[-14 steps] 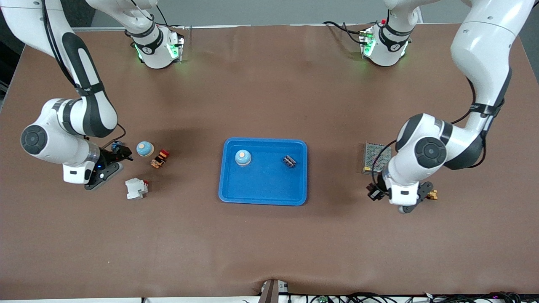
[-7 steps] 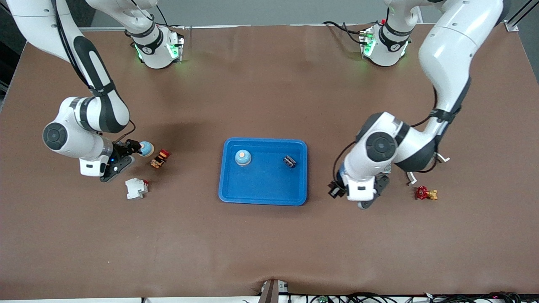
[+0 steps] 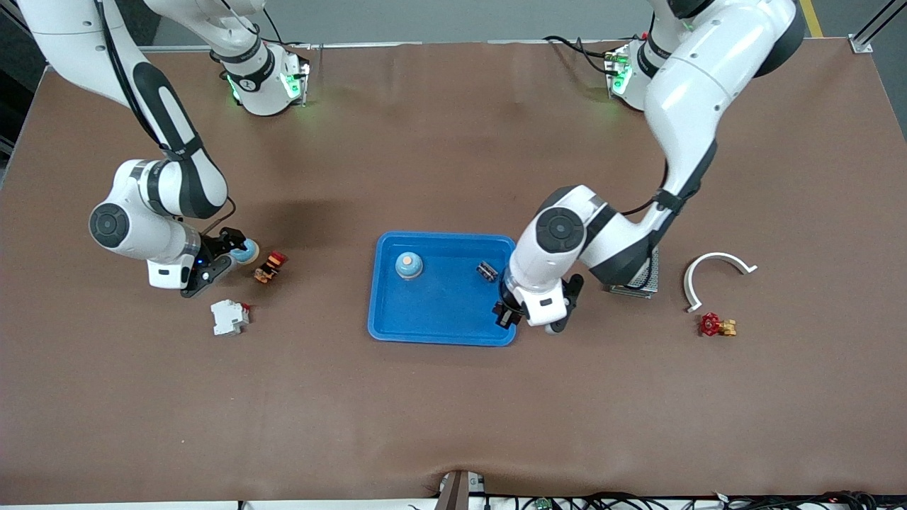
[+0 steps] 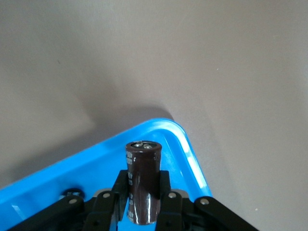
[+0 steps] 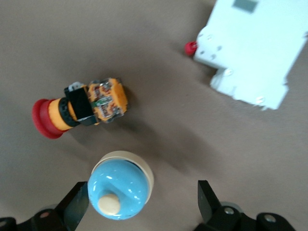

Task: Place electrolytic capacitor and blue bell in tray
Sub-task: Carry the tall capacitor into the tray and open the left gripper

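The blue tray (image 3: pixel 439 312) lies mid-table and holds one blue bell (image 3: pixel 409 264) and a small dark part (image 3: pixel 486 270). My left gripper (image 3: pixel 507 314) is over the tray's corner nearest the camera at the left arm's end. It is shut on a dark brown electrolytic capacitor (image 4: pixel 143 180), with the tray rim (image 4: pixel 190 154) just below. A second blue bell (image 3: pixel 248 249) stands on the table toward the right arm's end. My right gripper (image 3: pixel 237 249) is open around this bell (image 5: pixel 120 190), which sits close to one finger (image 5: pixel 77 204).
A red and orange push button (image 3: pixel 271 267) and a white breaker (image 3: pixel 229 316) lie beside the second bell. A mesh box (image 3: pixel 641 280), a white curved piece (image 3: pixel 716 269) and a red valve (image 3: pixel 714 325) lie toward the left arm's end.
My left arm has swung from the left arm's end of the table to the tray, carrying the capacitor. My right gripper has moved up to the second bell and now straddles it.
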Robot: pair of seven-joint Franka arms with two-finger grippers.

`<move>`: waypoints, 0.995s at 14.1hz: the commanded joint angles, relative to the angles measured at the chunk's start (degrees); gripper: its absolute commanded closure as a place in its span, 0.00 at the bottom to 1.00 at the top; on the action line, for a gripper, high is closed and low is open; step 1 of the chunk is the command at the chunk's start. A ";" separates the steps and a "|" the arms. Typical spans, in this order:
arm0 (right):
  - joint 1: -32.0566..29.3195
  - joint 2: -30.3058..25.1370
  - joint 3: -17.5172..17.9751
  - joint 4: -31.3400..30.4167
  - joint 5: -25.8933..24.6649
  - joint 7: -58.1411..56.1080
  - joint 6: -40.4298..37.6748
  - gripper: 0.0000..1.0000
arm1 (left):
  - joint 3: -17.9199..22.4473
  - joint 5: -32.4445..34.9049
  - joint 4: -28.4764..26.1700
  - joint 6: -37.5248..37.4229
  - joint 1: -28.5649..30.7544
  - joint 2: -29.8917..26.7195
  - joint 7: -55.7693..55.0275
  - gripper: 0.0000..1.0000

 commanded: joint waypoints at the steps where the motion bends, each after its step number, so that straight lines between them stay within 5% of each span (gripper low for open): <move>1: 1.13 -2.15 -0.07 -2.96 0.51 -0.27 0.54 0.00 | 5.72 -0.80 3.07 3.95 -6.53 2.77 -5.51 1.00; 8: 1.75 -2.32 -0.07 -4.97 0.69 -0.36 2.37 0.00 | 9.60 -0.71 4.58 4.76 -11.39 6.91 -7.46 1.00; 9: 1.84 -2.32 -0.07 -5.85 0.60 -0.36 3.51 0.00 | 9.60 -0.71 4.40 4.67 -11.21 6.83 -7.37 0.84; 11: 1.92 -2.24 -0.07 -7.43 0.69 -0.36 6.32 0.00 | 9.60 -0.80 4.40 4.23 -11.21 6.48 -7.46 0.06; 14: 1.93 -2.15 -0.07 -8.32 0.60 -0.36 7.39 0.00 | 9.51 -0.71 4.40 3.10 -10.42 4.29 -7.20 0.00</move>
